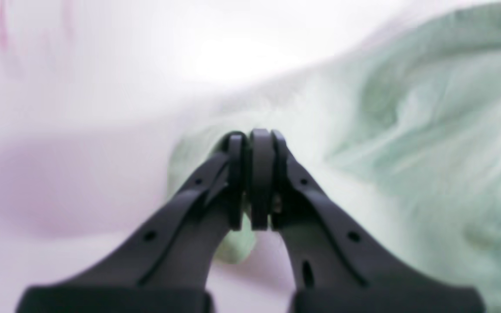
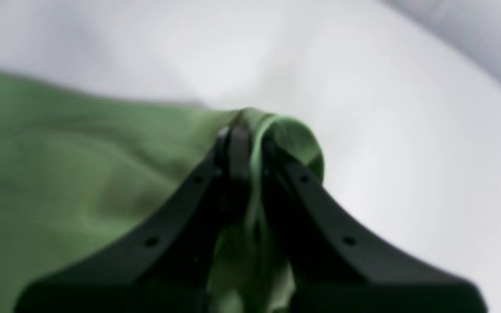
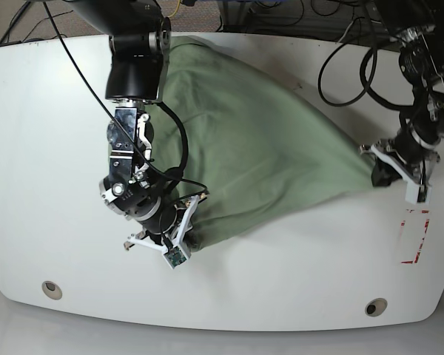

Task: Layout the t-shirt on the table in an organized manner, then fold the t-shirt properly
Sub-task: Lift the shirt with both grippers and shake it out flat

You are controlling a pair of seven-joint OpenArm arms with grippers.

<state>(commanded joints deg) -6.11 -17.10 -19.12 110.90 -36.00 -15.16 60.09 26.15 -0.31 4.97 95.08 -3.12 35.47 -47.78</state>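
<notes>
**A:** Where does everything sit?

**B:** The white table carries the sage-green t-shirt, stretched across the middle between both arms, spread back toward the far-left edge and tapering to a point on the right. The red tape mark lies just beyond that point.

**A:** And the pincers?

**B:** The right gripper is closed tight on a rolled fold of the t-shirt's edge. The left gripper is pressed together, with pale fabric showing between and beneath its tips, so it appears to pinch the opposite corner.

**A:** How should the spreading go?

**B:** I'd judge the cloth still creased. Draw both corners apart evenly and low, keeping gentle tension so the wrinkles flatten without the thin pinch slipping free.
</notes>
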